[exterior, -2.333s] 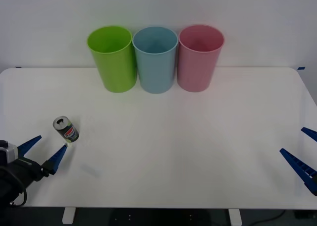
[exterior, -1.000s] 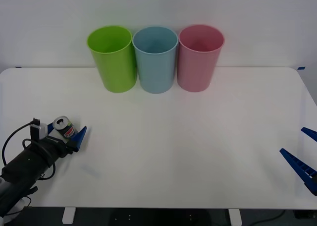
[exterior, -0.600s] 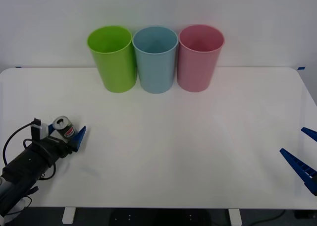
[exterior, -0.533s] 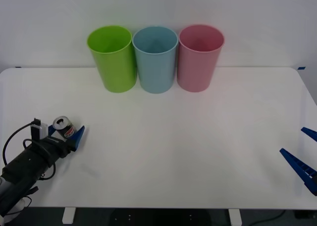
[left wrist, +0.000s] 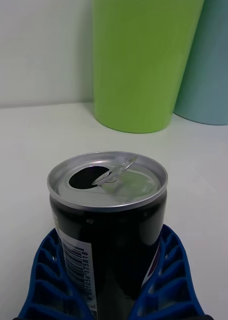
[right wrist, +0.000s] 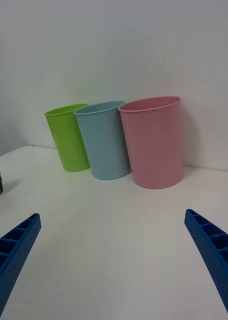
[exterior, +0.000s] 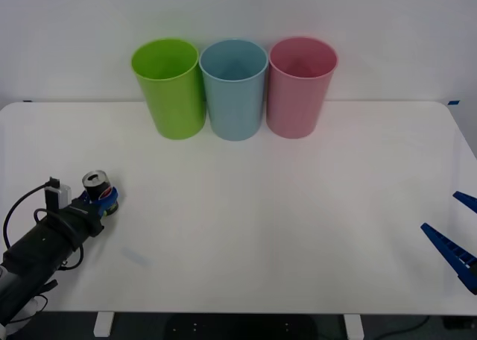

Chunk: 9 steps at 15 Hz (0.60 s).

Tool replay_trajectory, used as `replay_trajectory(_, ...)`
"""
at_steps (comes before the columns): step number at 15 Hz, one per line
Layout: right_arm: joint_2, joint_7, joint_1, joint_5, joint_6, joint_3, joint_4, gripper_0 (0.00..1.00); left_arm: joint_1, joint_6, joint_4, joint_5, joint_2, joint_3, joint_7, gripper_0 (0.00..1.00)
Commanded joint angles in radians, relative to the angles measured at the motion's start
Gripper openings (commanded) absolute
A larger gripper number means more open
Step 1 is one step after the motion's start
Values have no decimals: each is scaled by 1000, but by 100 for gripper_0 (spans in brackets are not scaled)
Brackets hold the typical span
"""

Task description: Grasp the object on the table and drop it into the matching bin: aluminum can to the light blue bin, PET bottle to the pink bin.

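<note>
The front view looks down and forward from above the arms, taking in the whole table (exterior: 298, 228) and three bins at its far edge. The left wrist view sits low and very close behind the can (left wrist: 107, 220), facing the green bin (left wrist: 141, 60) and blue bin (left wrist: 209, 65). The right wrist view looks low across the table from well back, toward all three bins, with the can at its edge. Every view shares the can, green bin and blue bin.

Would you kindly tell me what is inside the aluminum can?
The aluminum can, clamped in the left tool, shows an open mouth with the tab bent up. Inside looks dark; any contents are hidden.
</note>
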Motion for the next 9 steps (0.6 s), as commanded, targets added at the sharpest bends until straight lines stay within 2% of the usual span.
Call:
replay_trajectory(1,0,0,0,0,0,0,0,100,-1,-1,-4,8,-1,-1,2,0)
replay_trajectory(9,0,0,0,0,0,0,0,100,22,-11,-82,28,-1,-10,11,0)
